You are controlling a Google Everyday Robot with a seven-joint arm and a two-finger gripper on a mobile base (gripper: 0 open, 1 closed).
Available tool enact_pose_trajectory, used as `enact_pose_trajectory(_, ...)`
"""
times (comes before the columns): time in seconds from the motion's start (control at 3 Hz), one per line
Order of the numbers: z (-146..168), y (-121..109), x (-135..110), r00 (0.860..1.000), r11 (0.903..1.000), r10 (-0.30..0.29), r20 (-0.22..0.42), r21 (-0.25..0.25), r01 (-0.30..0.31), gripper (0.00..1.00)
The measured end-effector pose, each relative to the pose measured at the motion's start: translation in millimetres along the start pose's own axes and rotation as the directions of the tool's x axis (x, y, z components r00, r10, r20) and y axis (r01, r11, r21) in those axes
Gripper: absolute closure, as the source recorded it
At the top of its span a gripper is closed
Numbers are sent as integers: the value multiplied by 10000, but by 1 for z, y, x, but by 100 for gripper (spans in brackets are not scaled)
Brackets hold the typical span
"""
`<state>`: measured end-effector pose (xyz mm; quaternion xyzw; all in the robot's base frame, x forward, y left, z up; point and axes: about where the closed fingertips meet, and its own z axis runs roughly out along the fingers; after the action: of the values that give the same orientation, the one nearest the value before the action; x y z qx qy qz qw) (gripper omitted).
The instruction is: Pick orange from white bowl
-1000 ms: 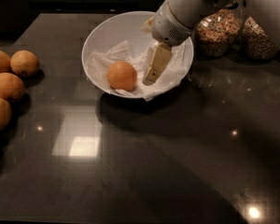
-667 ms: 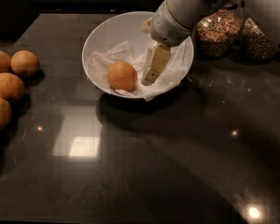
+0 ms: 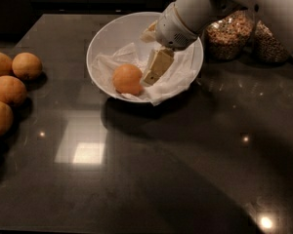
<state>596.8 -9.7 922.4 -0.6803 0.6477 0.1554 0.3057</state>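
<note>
Dark counter (image 3: pixel 151 179). Pale oranges (image 3: pixel 10 89) at 9 o'clock, off the reach path. Orange (image 3: pixel 127 79) nested on tissue (image 3: pixel 178 77), bowl's (image 3: pixel 105 38) 6 o'clock, so no rolling; gripper (image 3: pixel 152 72) angled in at its 3 o'clock, jaw state unreadable. Jars (image 3: pixel 229 33) behind.

Dim light is glaring off the dark countertop (image 3: pixel 195 179) at seven o'clock; the white bowl (image 3: pixel 101 50), gripper (image 3: pixel 155 68) inside, is casting shadow toward six o'clock.

Claw (image 3: pixel 154 72) low inside the white bowl (image 3: pixel 103 43), just beside the orange (image 3: pixel 127 79) on crumpled white tissue (image 3: pixel 179 76).
</note>
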Motion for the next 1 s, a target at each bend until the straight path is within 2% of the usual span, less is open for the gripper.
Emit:
enact_pose_trajectory(0.33, 3, 2, -10, 9999, 9999, -119, 115, -103, 120, 31)
enact_pose_trajectory(0.67, 6, 2, -14, 9997, 9997, -162, 154, -185, 165, 19)
enact_pose_trajectory(1.0, 18, 1, -14, 9998, 9991, -61, 174, -416, 68, 19)
